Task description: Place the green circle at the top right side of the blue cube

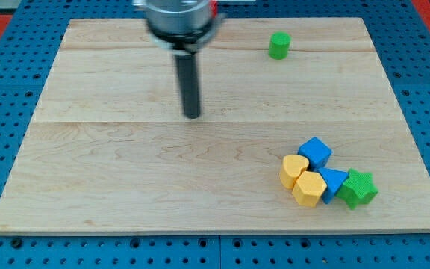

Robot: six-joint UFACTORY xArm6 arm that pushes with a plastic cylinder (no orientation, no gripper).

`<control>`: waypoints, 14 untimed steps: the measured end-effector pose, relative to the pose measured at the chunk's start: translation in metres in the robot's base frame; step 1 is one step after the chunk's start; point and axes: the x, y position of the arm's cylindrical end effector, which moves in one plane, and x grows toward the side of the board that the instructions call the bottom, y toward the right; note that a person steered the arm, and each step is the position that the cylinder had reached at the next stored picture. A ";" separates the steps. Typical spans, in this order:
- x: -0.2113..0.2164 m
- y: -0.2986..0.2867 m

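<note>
The green circle [279,45], a short green cylinder, stands alone near the view's top right on the wooden board. The blue cube [316,152] sits at the view's lower right, at the top of a tight cluster of blocks. My tip [192,115] rests on the board left of centre, well to the left of and below the green circle, and far up-left of the blue cube. It touches no block.
Packed against the blue cube are a yellow heart [294,169], a yellow pentagon-like block [308,188], a blue triangular block [334,181] and a green star [359,188]. The wooden board [125,179] lies on a blue pegboard surface.
</note>
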 end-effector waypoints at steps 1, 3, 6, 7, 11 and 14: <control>-0.015 0.095; -0.067 0.162; -0.216 0.170; -0.220 0.103; -0.131 0.102; -0.075 0.180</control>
